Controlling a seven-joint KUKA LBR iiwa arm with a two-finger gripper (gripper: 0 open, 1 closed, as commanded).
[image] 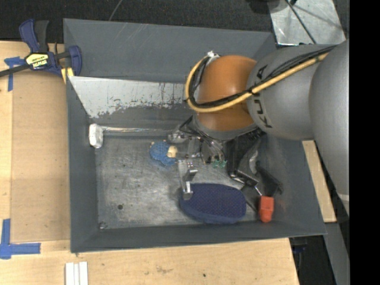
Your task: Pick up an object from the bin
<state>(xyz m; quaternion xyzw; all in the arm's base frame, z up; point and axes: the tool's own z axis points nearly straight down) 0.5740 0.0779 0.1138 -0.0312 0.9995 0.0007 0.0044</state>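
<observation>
The gripper (188,180) hangs just over the upper-left edge of the dark blue oval fabric pouch (215,205), apparently on approach. Its opening cannot be told, and nothing is seen in its hold. The next move calls for settling onto the pouch's rim and closing.

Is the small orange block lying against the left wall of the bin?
No, the orange block lies near the lower right corner of the bin, just right of the dark blue pouch.
</observation>
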